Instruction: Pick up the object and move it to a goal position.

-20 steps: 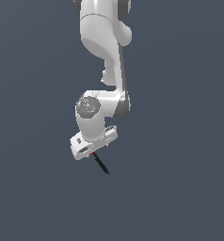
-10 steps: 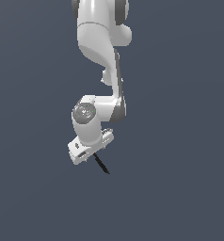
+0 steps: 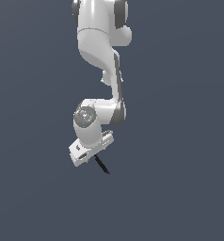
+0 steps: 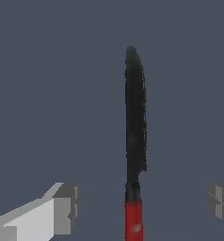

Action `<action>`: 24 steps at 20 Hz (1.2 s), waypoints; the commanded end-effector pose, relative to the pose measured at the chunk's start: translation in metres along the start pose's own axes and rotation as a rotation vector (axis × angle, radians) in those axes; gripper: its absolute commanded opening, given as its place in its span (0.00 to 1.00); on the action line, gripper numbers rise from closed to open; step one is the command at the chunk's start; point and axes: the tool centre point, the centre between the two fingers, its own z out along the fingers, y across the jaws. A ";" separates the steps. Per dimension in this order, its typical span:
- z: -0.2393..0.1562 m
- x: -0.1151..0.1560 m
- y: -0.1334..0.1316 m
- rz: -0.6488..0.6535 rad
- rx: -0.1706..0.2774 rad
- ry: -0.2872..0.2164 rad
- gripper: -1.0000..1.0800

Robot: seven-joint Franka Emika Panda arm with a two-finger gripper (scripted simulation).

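- Since a second ago the arm [image 3: 100, 52] has swung a little toward the exterior view's left and lower in the picture, and the claw [image 3: 88, 151] has come along with it; the knife [image 3: 101, 164] has kept its place just under the claw, black tip slanting down toward the exterior view's right.
- My reading: the pick-up is not done yet and the open claw is still coming down over the knife. No goal marker shows in either view, so I cannot tell how far remains.
- The claw is open: in the wrist view the knife [image 4: 135, 141] runs up the middle, red handle nearest the camera, while the two fingers [image 4: 67, 207] sit well apart on either side with visible gaps. Nothing pinches the handle yet.
- No counter edge or corner is visible; the background is flat grey-blue, so the knife can only be placed relative to the claw.
- Count: one arm, one claw with two fingers, one knife.
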 end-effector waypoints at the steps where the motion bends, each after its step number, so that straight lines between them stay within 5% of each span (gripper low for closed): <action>1: 0.014 -0.001 -0.001 -0.001 0.001 -0.001 0.96; 10: 0.035 0.000 0.000 -0.003 0.001 -0.001 0.96; 11: 0.035 0.000 0.000 -0.003 0.001 -0.001 0.00; 24: 0.032 0.001 -0.001 0.001 0.000 0.000 0.00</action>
